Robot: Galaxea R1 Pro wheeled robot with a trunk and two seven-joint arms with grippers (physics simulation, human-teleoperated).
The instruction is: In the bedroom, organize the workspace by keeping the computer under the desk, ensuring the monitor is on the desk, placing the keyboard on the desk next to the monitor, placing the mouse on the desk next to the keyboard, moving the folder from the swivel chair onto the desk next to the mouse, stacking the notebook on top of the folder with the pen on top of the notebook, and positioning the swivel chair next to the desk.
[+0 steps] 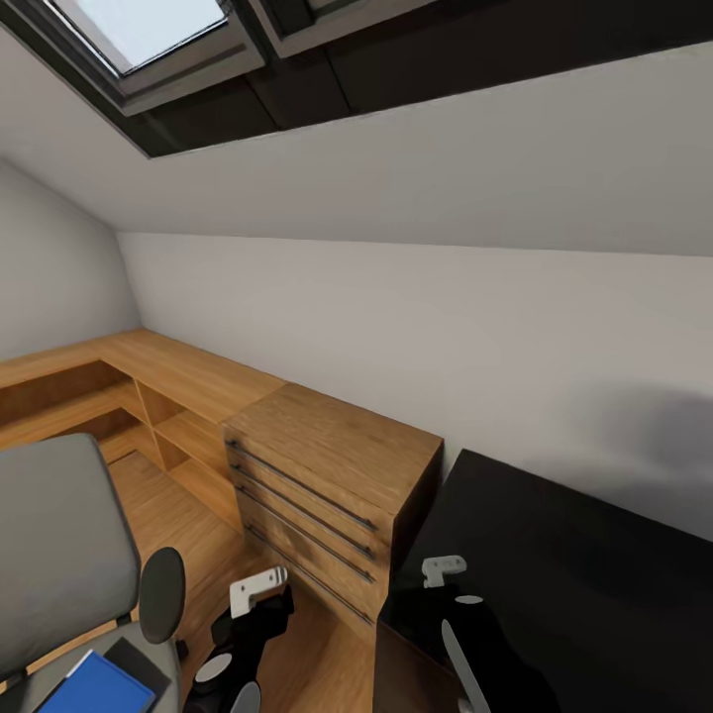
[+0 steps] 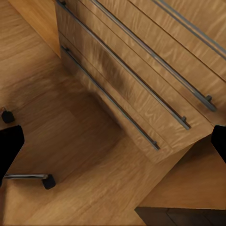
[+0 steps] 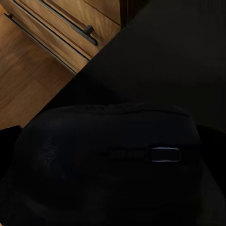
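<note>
An attic bedroom with a sloping white wall and a skylight surrounds me. A light wooden drawer chest [image 1: 332,485] with long metal handles stands against the wall, with low wooden shelving running off beyond it, and the glossy black desk [image 1: 594,574] begins right beside the chest.

In the right wrist view a dark grey oval mouse [image 3: 108,165] with a small pale scroll wheel sits between the two dark fingers, so I judge the right gripper [image 1: 451,584] is closed on it. It hovers over the near corner of the desk, close to the edge that meets the chest. I cannot tell from these views whether the mouse already touches the black top.

The step in hand, as I read it, is setting the mouse down. I see no keyboard or monitor on the stretch of desk in front of me, so I would carry the mouse further in from the corner and turn the head to find the keyboard before I release. I would lower until the mouse rests flat, then open the fingers slowly so it does not skid on the gloss.

The left gripper [image 1: 259,594] hangs over the wooden floor beside the chest with its fingers spread and nothing between them. The grey padded swivel chair [image 1: 59,555] stands to my left, and the flat bright blue folder [image 1: 94,688] lies on its seat, well apart from both grippers.
</note>
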